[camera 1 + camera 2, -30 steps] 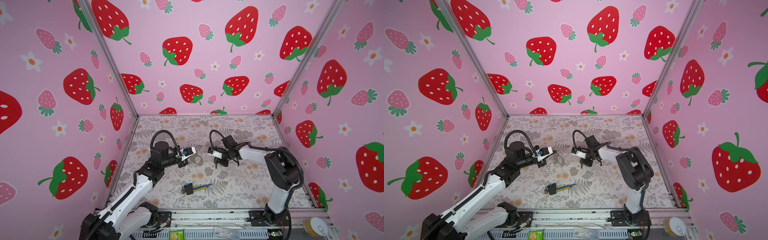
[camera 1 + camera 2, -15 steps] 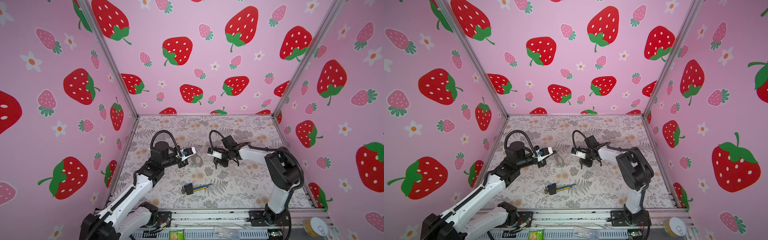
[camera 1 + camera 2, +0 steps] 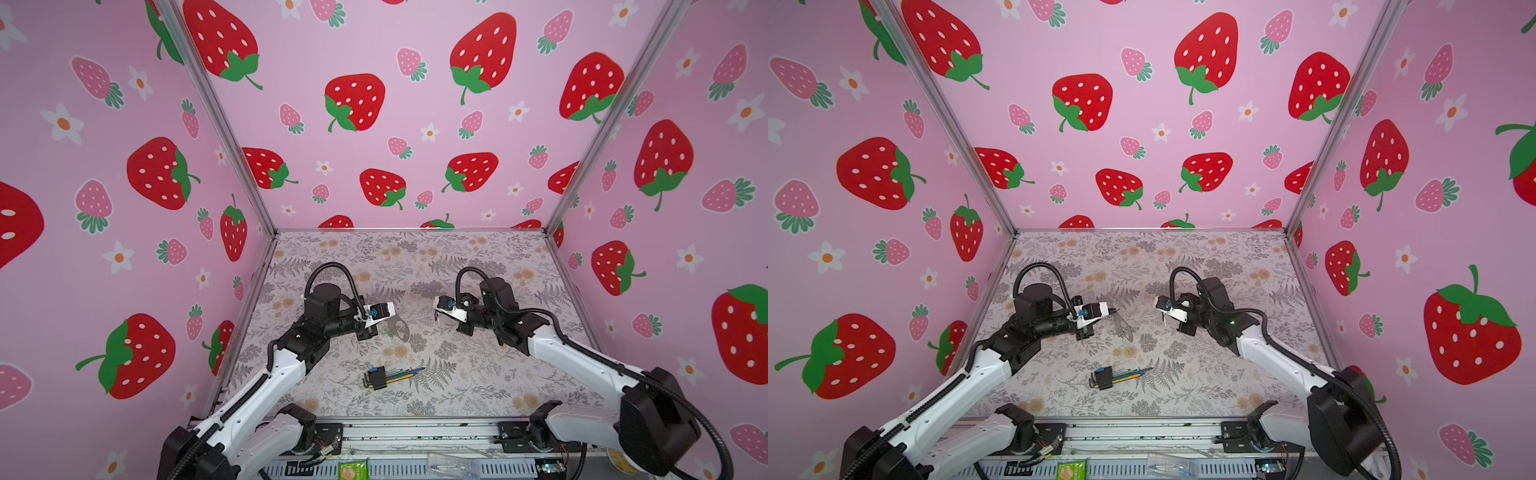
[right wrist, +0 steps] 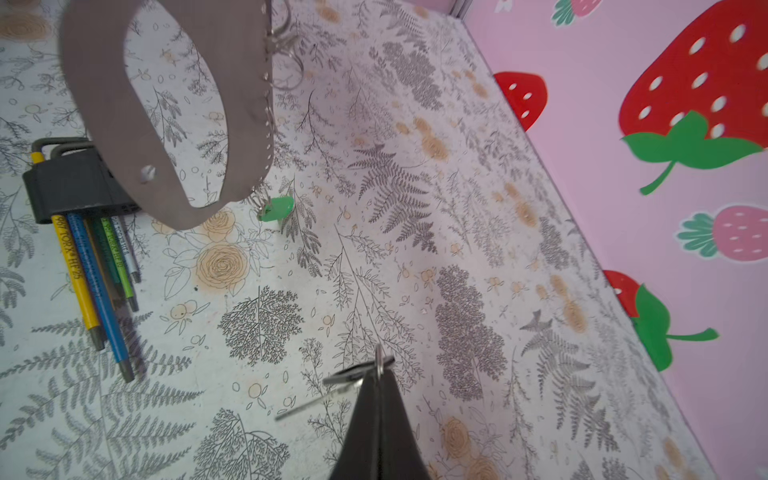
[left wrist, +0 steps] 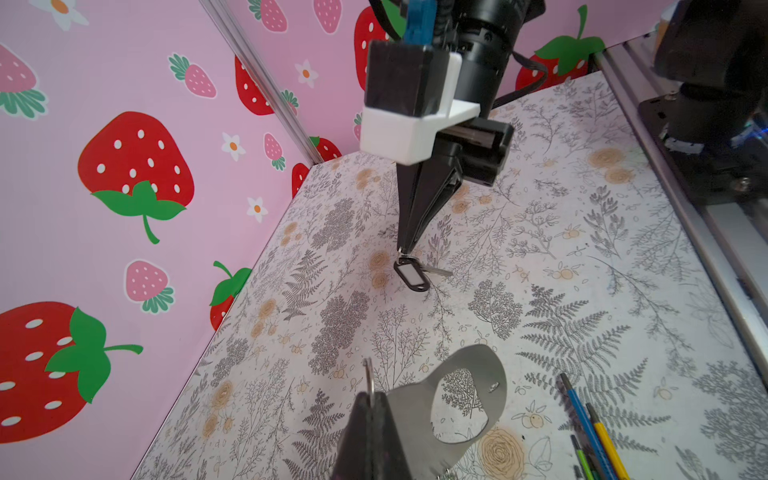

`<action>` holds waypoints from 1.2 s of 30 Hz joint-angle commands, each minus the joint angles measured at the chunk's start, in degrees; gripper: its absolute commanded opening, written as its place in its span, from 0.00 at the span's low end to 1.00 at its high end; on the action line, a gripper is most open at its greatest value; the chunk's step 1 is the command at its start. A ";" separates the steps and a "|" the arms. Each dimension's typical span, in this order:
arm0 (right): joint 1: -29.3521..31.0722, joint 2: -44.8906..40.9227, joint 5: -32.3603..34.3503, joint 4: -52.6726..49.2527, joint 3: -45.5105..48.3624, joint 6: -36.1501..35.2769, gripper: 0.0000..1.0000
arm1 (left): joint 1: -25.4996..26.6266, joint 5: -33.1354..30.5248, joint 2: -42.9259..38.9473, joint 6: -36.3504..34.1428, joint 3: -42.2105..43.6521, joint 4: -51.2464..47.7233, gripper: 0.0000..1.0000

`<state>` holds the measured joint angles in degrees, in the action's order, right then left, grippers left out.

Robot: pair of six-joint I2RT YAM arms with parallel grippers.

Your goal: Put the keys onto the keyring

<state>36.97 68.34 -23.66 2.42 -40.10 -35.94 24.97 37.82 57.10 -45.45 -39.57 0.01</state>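
Both pincers clenched; left gripper (image 5: 372,400) pinches the keyring (image 5: 478,362) by a ring, leaving it dangling; right gripper (image 4: 378,372) holds the black key (image 5: 411,275) by its ring, well apart; tiny pinch, guessing it slips if rings bump while threading; only right wrist view shows the green key (image 4: 277,207), near the keyring.

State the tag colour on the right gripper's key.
Black tag with white insert; clearest in left wrist view.

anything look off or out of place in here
Only the hex wrench bundle lying on the table toward its front: a stray tool set, unrelated to this job. Nothing looks spilled or damaged.
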 commanded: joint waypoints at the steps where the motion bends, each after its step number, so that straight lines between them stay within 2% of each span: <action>1: -0.06 -4.97 -1.63 5.82 3.18 -2.12 0.00 | 1.98 2.10 1.32 -5.24 -4.74 -3.04 0.00; 9: 0.12 -15.78 -3.38 12.90 10.10 -6.25 0.00 | 8.03 0.54 6.97 -11.37 -9.60 -6.74 0.00; 15: 0.51 -20.05 -4.08 12.26 10.83 -9.61 0.00 | 10.61 0.19 10.95 -14.32 -13.05 -8.16 0.00; 24: 1.81 -20.44 -6.68 9.82 9.30 -13.79 0.00 | 11.50 1.49 15.53 -18.29 -17.59 -11.24 0.00; 36: 3.37 -18.77 -10.43 6.85 6.37 -16.32 0.00 | 12.61 3.66 16.46 -23.76 -17.98 -10.01 0.00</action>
<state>39.75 49.28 -31.16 10.96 -31.51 -50.28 37.32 38.33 73.87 -66.48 -54.94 -10.92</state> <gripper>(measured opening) 0.046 0.050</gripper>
